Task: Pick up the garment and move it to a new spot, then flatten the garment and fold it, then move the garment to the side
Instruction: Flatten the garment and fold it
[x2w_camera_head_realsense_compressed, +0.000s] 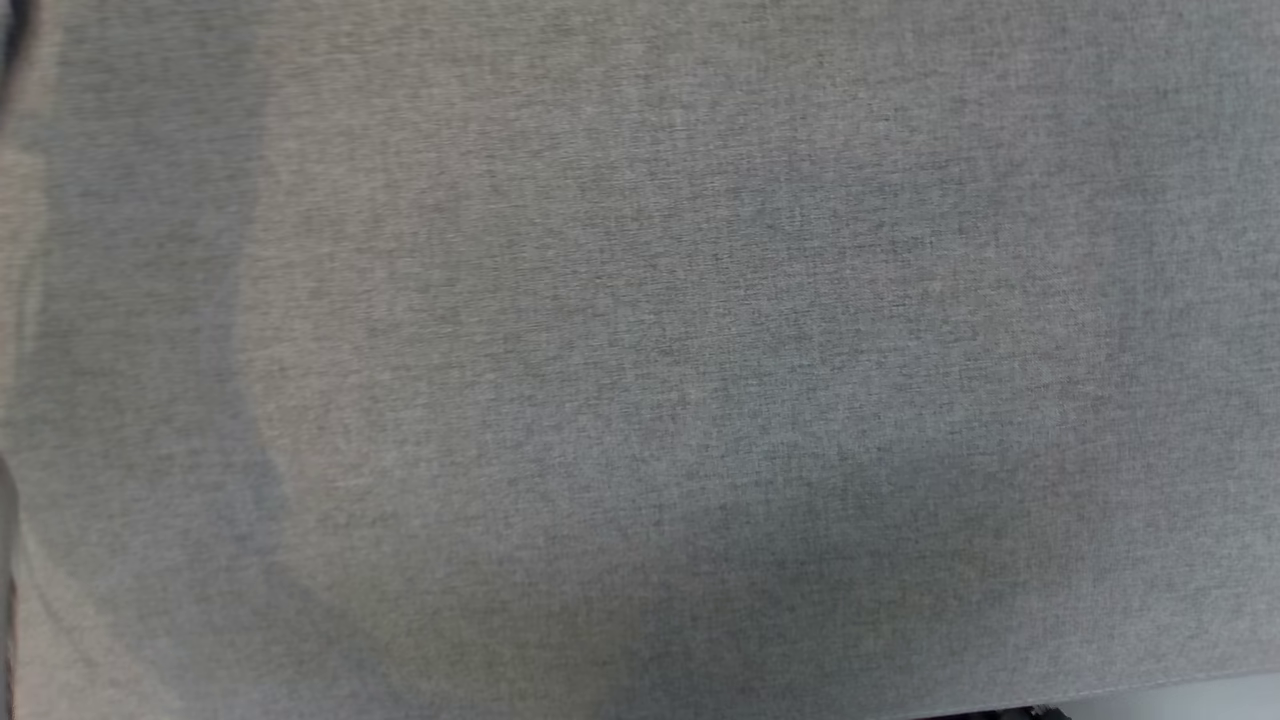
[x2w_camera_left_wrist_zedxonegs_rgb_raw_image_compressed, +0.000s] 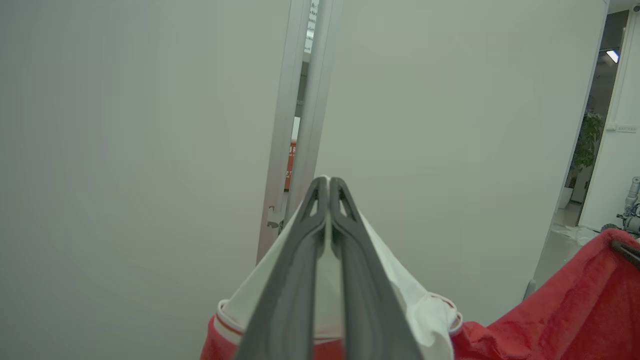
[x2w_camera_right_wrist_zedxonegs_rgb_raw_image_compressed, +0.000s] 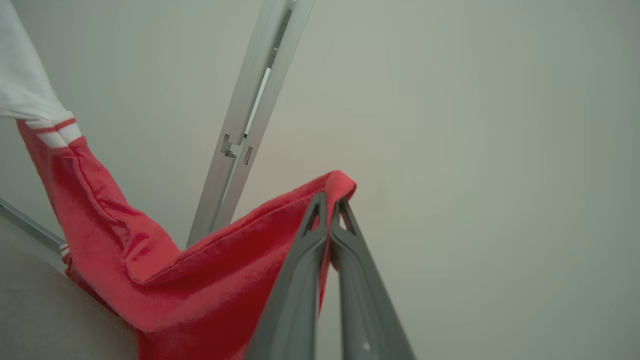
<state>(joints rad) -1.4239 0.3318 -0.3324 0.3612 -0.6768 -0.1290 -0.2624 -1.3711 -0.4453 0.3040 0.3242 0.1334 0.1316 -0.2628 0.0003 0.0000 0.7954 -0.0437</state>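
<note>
Left gripper (x2w_camera_left_wrist_zedxonegs_rgb_raw_image_compressed: 329, 182) clamps the white part of the red-and-white garment (x2w_camera_left_wrist_zedxonegs_rgb_raw_image_compressed: 565, 310) and the right gripper (x2w_camera_right_wrist_zedxonegs_rgb_raw_image_compressed: 330, 200) clamps a red edge, so it hangs slung between them, long axis arm to arm, neither arm nearer.

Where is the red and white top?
The top hangs between both grippers: the left gripper pinches its white part in the left wrist view, the right gripper its red edge in the right wrist view.
</note>
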